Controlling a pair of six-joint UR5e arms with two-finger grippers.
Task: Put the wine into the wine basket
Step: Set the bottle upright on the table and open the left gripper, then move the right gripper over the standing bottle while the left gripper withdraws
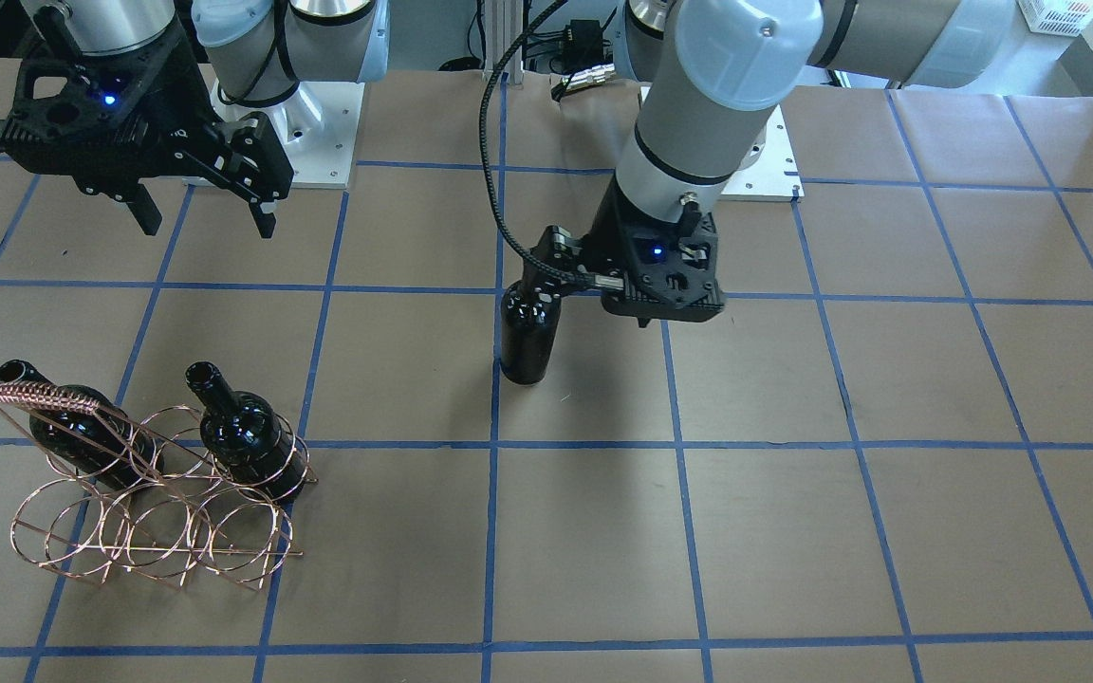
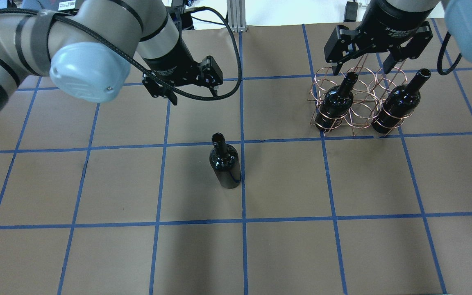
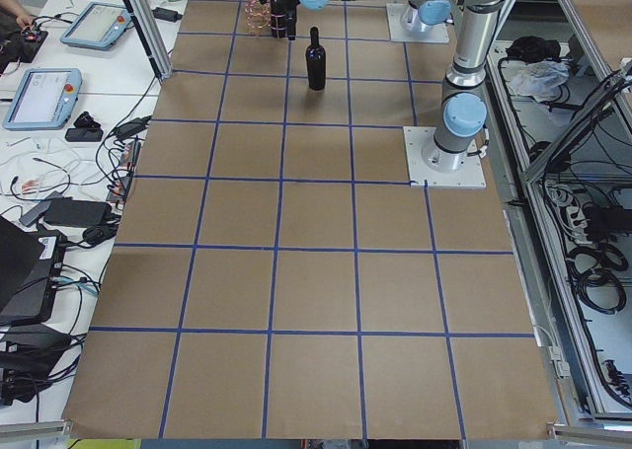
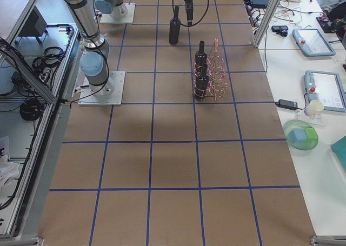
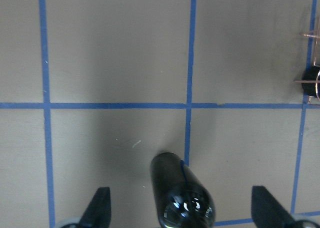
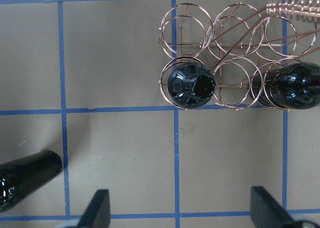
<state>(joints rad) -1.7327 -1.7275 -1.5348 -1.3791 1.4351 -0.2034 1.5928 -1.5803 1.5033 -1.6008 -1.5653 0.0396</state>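
Observation:
A near-black wine bottle stands upright alone on the brown table, also seen in the overhead view. My left gripper hangs open over it; in the left wrist view the bottle's shoulders sit between the two fingertips, not gripped. The copper wire wine basket holds two look-alike bottles in its outer hoops, and the hoop between them is empty. My right gripper is open and empty, raised above the basket's far side.
Blue tape lines grid the brown table. The basket's coil-wrapped handle rises over one stored bottle. In the right wrist view the basket lies ahead of the open fingers, with the lone bottle at lower left.

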